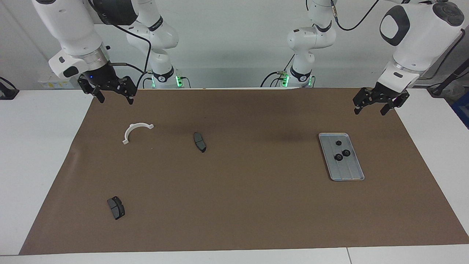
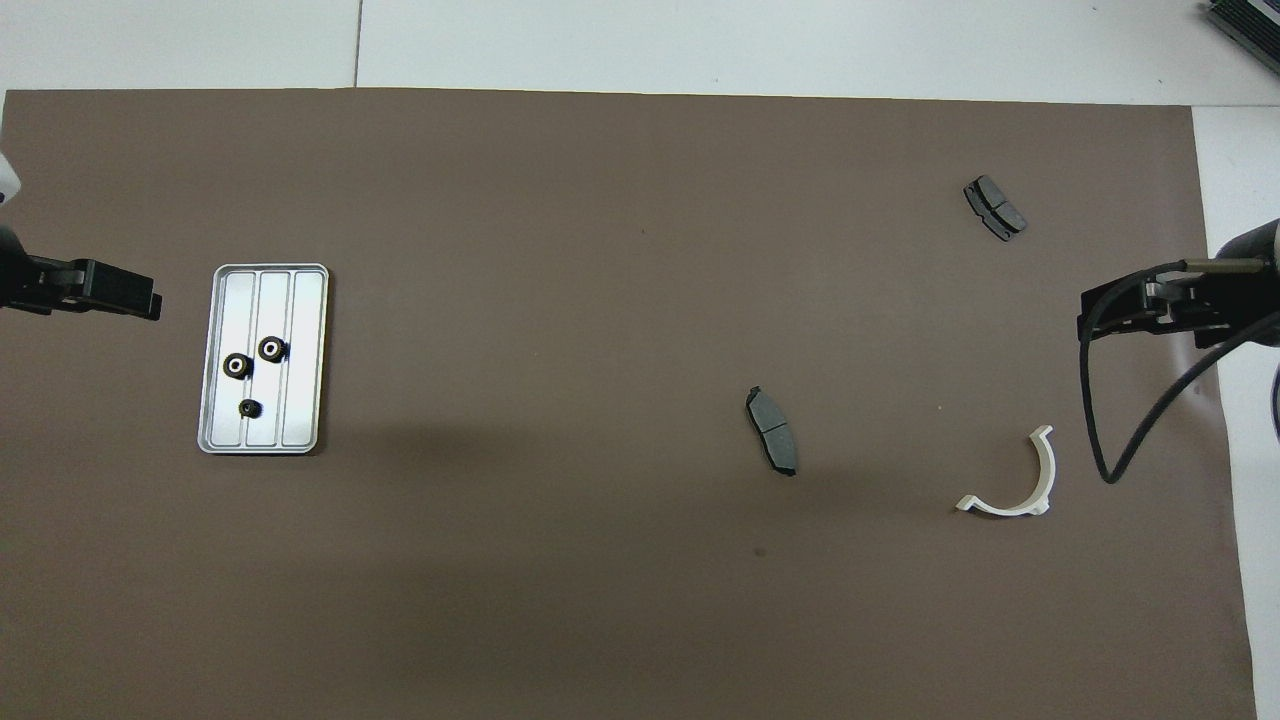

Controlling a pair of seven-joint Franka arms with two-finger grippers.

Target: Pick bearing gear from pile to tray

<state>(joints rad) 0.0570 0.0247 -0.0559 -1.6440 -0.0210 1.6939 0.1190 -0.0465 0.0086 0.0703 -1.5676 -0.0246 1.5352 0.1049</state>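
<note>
Facing view: three gears (image 1: 339,151) lie in the tray (image 1: 352,173), below and inboard of the raised left gripper (image 1: 370,107), fingers spread, empty. Right gripper (image 1: 115,94) hangs spread above the white bracket (image 1: 135,131).

The table (image 1: 36,154) is white. A big brown mat (image 1: 238,205) lies on it, plain with no pattern. The tray (image 1: 350,175) is shiny silver-grey with long straight ridges running down it. Three little gears (image 2: 255,362) in the tray are black, and two of them have a pale dot in the middle. The curved bracket (image 1: 136,131) is white. The two brake pads, one (image 1: 199,142) in the middle and one (image 1: 116,207) at the mat's edge, are dark grey with a thin line across the face. The robot arms (image 1: 69,29) are white with dark grey patches. The left gripper (image 1: 381,103) and the right gripper (image 1: 107,90) are both black. Small green lights (image 1: 178,80) glow at the arm bases. The cables (image 2: 1130,420) are black.
</note>
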